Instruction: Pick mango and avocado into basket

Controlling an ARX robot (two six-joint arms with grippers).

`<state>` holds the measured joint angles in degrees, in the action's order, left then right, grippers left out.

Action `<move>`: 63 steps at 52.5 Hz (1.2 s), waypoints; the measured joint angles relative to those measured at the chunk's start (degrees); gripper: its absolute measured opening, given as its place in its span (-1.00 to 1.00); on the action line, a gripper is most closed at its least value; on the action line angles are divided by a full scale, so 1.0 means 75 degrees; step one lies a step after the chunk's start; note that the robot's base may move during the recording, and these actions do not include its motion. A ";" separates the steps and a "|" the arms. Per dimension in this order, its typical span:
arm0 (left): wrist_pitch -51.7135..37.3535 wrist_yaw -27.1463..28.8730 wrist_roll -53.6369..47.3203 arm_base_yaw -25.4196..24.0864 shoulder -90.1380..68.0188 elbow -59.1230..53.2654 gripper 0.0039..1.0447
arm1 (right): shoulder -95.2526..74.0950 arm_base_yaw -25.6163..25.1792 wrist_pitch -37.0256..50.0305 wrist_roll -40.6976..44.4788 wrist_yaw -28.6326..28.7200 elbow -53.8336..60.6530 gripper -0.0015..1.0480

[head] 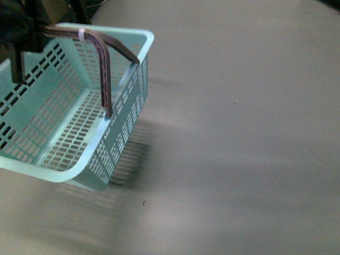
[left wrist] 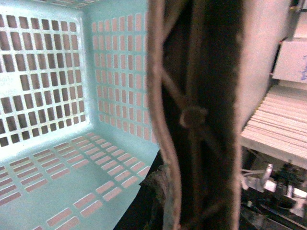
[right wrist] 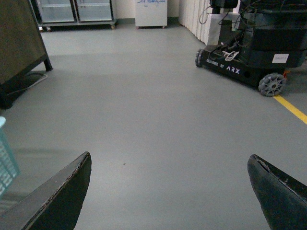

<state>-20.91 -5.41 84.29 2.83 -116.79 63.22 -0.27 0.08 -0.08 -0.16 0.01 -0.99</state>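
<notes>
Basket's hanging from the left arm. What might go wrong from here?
The basket hangs above the floor by its brown handles, and the grip on them is partly in sight; a swing might shake it loose. It is empty and no mango or avocado shows in any view, so searching may cost time. The right pincer is open toward a wheeled ARX base across the floor; driving ahead might clip it.

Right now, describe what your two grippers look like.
The right gripper has two black wedge-shaped fingers that taper to their tips, with pale, scuffed edges. No cables or markings show on it. The left gripper appears as a dark, blurred mass in the front view and partly behind the brown handle in the left wrist view; its shape and details cannot be made out.
</notes>
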 joint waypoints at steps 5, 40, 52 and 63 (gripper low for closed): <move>0.0434 -0.0210 0.0265 -0.0128 0.1451 -0.0615 -0.91 | 0.0000 0.0000 0.0000 0.0003 0.0000 0.0000 0.83; 0.3430 -0.0866 0.0749 -0.0906 0.6904 -0.1603 -0.91 | 0.0000 0.0000 0.0000 0.0003 0.0000 0.0000 0.83; 0.4301 -0.0921 0.0793 -0.0752 0.7938 -0.1737 -0.91 | 0.0000 0.0000 0.0000 0.0000 0.0000 0.0000 0.83; 0.4304 -0.0909 0.0743 -0.0749 0.7976 -0.1743 -0.91 | 0.0000 0.0000 0.0000 0.0000 0.0000 0.0000 0.83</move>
<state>11.38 -12.23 89.86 -2.79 -56.97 50.15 -0.27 0.08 -0.08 -0.16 0.01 -0.99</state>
